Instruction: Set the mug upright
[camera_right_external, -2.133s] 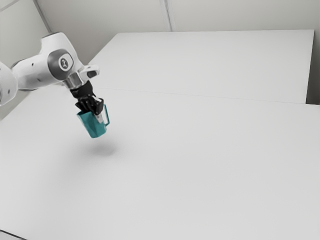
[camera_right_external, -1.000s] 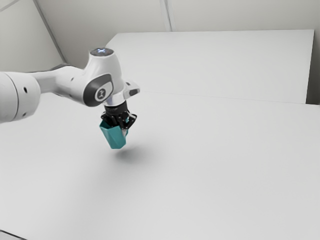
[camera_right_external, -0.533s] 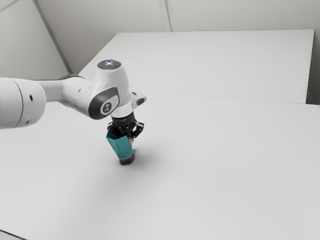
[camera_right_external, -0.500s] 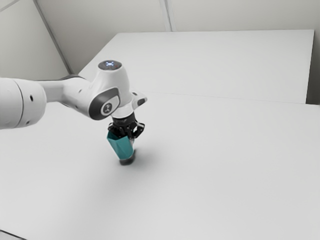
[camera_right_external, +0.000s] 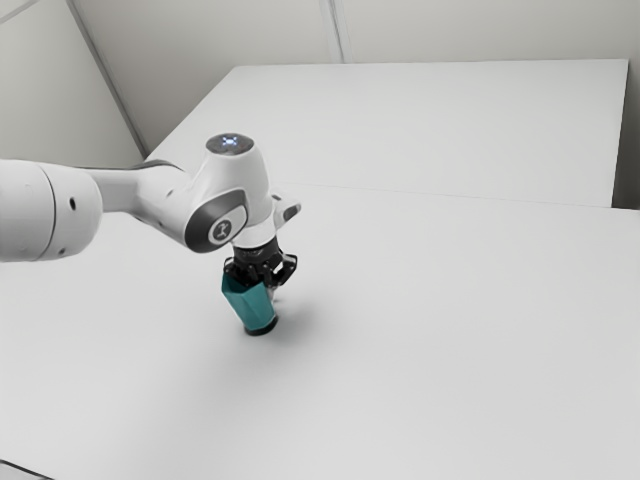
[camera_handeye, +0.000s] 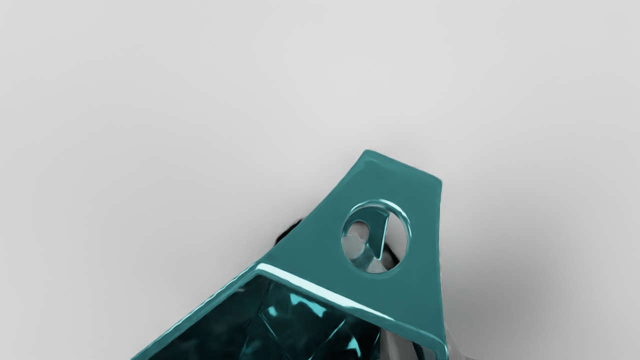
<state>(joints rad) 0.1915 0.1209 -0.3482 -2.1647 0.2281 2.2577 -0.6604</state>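
Note:
The teal mug (camera_right_external: 252, 306) leans in the exterior view, its mouth toward the upper left and its base low over the white table (camera_right_external: 420, 330), against a dark shadow; whether the base touches cannot be told. At its upper side, the black gripper (camera_right_external: 270, 284) is shut on the mug's wall, hand pointing down. In the wrist view the mug (camera_handeye: 320, 260) shows its flat handle with a round hole and a dark interior. The gripper (camera_handeye: 425, 350) grips there beside the handle, one finger partly visible inside the rim. The other finger is mostly hidden.
The arm (camera_right_external: 150, 192) comes in from the exterior view's left. Behind the table stands a pale wall (camera_right_external: 480, 30), and a thin dark edge (camera_right_external: 25, 470) crosses the exterior view's lower left corner.
My hand has carried the mug toward the exterior view's right and lowered it. The mug's base is closer to the table, and the grip has stayed on it.

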